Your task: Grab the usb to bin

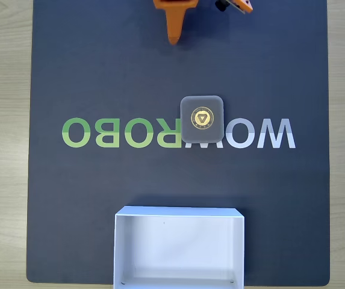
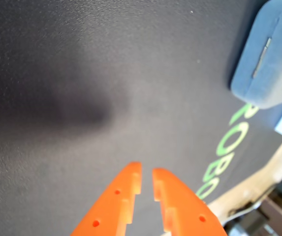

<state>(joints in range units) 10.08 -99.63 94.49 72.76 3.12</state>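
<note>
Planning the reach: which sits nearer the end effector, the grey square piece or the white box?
The usb, lying on the mat's lettering mid-mat in the fixed view. The bin sits at the far bottom edge, well beyond it from the orange end effector.

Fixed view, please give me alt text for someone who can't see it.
A small flat dark-grey rounded-square usb with a gold emblem lies on a dark mat printed with green and white letters. A shallow white rectangular bin sits nearer the bottom edge, holding nothing. The orange tool pokes in from the top, apart from both.
</note>
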